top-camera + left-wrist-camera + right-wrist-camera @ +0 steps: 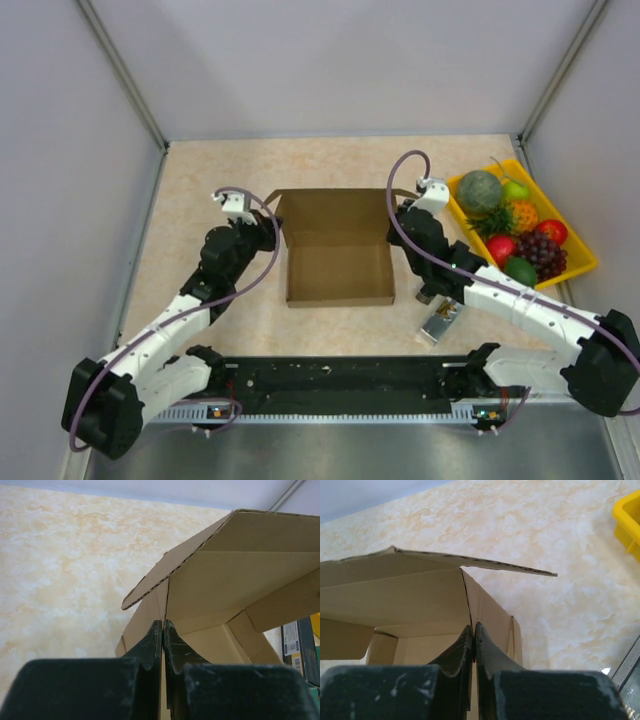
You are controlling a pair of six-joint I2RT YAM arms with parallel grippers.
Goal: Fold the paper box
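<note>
The paper box (pixel 338 262) sits near the middle of the table (pixel 340 165), between the two arms. It is plain brown cardboard, shallow and rectangular, with its top open. The front wall and both side walls stand upright around the floor. At the far side a wide panel rises behind the box, and the wrist views show it leaning over the interior like a half-raised lid, its cut corrugated edge showing.

The left gripper (pixel 163 625) is at the box's far left corner. Its two dark fingers are pressed almost together, with only the thin upper edge of the left wall between them, just beside the crease where that wall meets the rear panel. The right gripper (pixel 473 627) mirrors this at the far right corner, its jaws likewise pinched nearly closed on the top edge of the right wall. Both arms reach forward from their bases at the near edge of the table and angle inward toward the box.

To the right of the box, near the right arm's forearm, a small metallic object (pixel 440 322) lies on the table; what it is cannot be told. Farther right, against the side wall, a yellow tray (pixel 580 270) holds fruit, including a green melon (pixel 480 192), dark grapes (pixel 541 252) and a red apple (pixel 500 247).
</note>
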